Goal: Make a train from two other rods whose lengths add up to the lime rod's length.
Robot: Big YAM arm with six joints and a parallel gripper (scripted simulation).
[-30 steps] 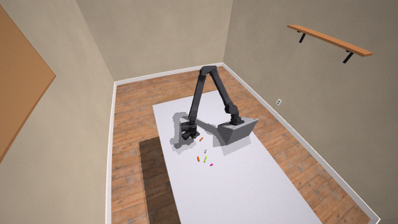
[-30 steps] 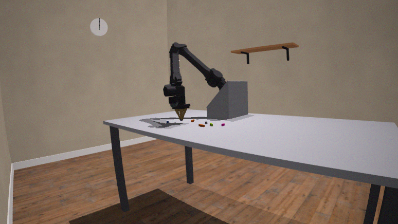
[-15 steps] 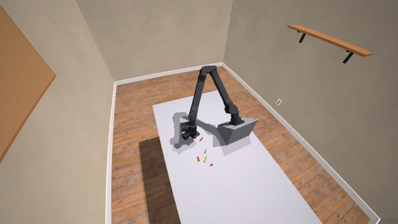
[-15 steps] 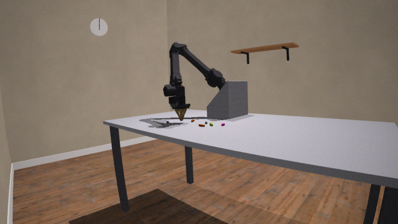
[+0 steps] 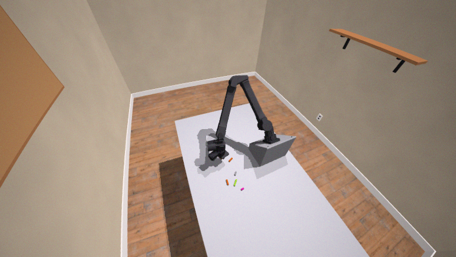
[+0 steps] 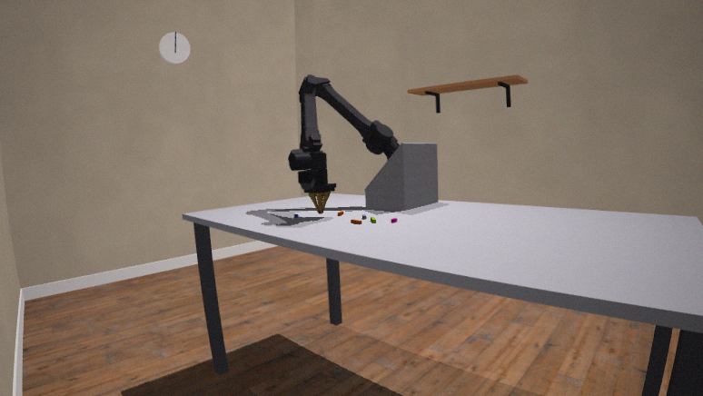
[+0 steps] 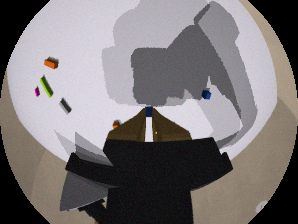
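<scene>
the table (image 6: pixel 491 255) carried everything. furthest left in the exterior view, a blue rod (image 6: pixel 296 215) lay flat in the arm's shadow, just left of the gripper (image 6: pixel 320 210) and apart from it. the gripper pointed straight down close over the table top, its tan fingers (image 6: pixel 315 200) clenched almost together on a small blue rod (image 7: pixel 149 113), seen at the fingertips in the wrist view. just right of the gripper lay an orange rod (image 6: pixel 340 213) on the table. further right, near the gripper but clear of it, a second orange rod (image 6: pixel 355 222) lay flat. beyond that came the grey rod (image 6: pixel 363 216), then the lime rod (image 6: pixel 373 220) just beside it, neither touching the other. furthest right of the gripper sat the magenta rod (image 6: pixel 393 220), alone. behind these rods stood the arm's grey pedestal (image 6: pixel 418 172), well to the gripper's right.
</scene>
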